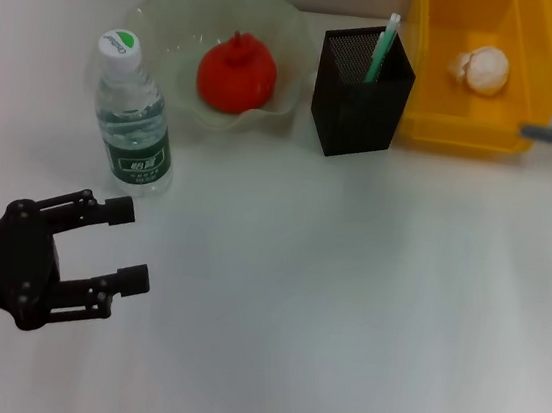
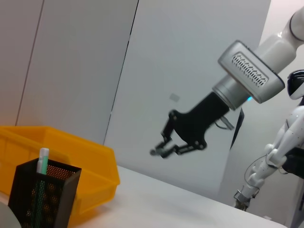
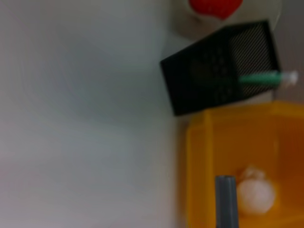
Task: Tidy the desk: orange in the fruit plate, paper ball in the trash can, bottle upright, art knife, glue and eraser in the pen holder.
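Orange (image 1: 236,76): sitting in the fruit plate (image 1: 170,4) at the back of my desk (image 1: 344,306).
Paper ball (image 1: 480,69): lying in the yellow bin (image 1: 437,45).
Bottle (image 1: 132,118): standing upright, capped, just left of the plate.
Pen holder (image 1: 362,91): standing between plate and bin, a green-and-white stick (image 1: 383,48) poking out.
Left gripper (image 1: 130,246): I am holding it low over the near-left desk, fingers spread, carrying nothing.
Right gripper (image 2: 159,151): I am hovering it by the bin's right side, something grey at its tip; cannot tell its grip.
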Tool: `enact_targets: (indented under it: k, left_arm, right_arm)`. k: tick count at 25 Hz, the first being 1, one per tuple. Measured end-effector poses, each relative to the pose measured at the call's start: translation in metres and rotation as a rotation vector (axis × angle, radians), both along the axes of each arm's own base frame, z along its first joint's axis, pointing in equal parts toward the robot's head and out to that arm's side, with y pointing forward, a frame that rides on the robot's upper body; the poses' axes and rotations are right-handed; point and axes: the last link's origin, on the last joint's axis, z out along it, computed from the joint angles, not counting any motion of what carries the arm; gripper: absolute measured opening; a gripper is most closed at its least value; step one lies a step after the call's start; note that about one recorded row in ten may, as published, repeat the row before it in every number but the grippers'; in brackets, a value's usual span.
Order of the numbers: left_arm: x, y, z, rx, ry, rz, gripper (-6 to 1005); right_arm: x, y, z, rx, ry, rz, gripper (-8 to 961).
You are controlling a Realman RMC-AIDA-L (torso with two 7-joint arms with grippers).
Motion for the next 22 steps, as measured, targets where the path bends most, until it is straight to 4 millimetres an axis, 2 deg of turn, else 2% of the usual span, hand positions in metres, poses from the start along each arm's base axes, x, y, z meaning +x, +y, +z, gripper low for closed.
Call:
enact_targets:
  k: [2, 4, 6, 7, 12, 16, 22]
  left_arm:
    - [-0.001, -0.002, -0.001, 0.008, -0.001, -0.002, 802]
    - [-0.002, -0.003, -0.002, 0.008, -0.001, 0.000, 802]
    - [-0.003, -0.004, -0.002, 0.003, 0.001, 0.005, 802]
    - [-0.005, -0.006, -0.003, -0.001, 0.004, 0.011, 802]
    - [-0.006, -0.010, -0.006, -0.003, -0.002, 0.025, 802]
    - [-0.006, -0.013, -0.009, -0.003, -0.009, 0.030, 802]
    - [-0.007, -0.018, -0.017, 0.009, -0.023, 0.047, 802]
  right_arm:
    - [-0.023, 0.006, -0.014, -0.021, -0.061, 0.124, 141]
    - [-0.030, 0.008, -0.018, -0.038, -0.076, 0.159, 141]
    - [-0.047, 0.011, -0.024, -0.069, -0.106, 0.234, 141]
    - [-0.062, 0.015, -0.026, -0.091, -0.132, 0.298, 141]
    - [-0.082, 0.025, -0.032, -0.151, -0.210, 0.399, 140]
    - [-0.080, 0.034, -0.034, -0.179, -0.256, 0.410, 140]
    - [-0.064, 0.064, -0.029, -0.182, -0.347, 0.449, 140]
